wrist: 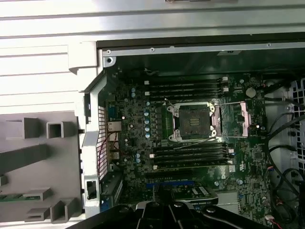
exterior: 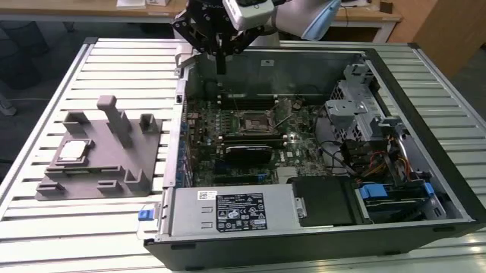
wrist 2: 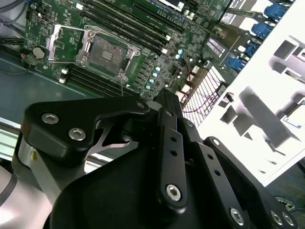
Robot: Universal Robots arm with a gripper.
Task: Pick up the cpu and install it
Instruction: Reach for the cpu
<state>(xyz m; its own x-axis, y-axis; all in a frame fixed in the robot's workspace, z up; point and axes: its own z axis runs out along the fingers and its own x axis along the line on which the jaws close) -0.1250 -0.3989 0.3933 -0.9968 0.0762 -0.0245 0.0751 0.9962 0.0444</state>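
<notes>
Gripper point(exterior: 221, 73) hangs over the far side of the open case point(exterior: 304, 63), tips pointing down. Fingers pressed together into one dark bar, nothing between them.

Cpu point(exterior: 74, 151) lies flat in a recess of the grey fixture point(exterior: 114, 170), pale metal top up. The fixture sits on the slatted table point(exterior: 114, 57), just beside the case on the exterior view's left. Cpu and gripper are well apart.

Inside the case the green board point(exterior: 304, 151) lies flat. Socket point(exterior: 252, 120) is near the board's middle, not directly under the gripper but nearer the camera in the exterior view.

First wrist view: socket point(wrist: 195, 121) open and bare, load plate point(wrist: 237, 119) swung aside, dark memory slots point(wrist: 188, 87) on both sides.

Second wrist view: same socket point(wrist 2: 107, 52) beyond the gripper's black links, also bare. Fixture point(wrist 2: 267, 95) shows washed out and pale at the case's edge.
</notes>
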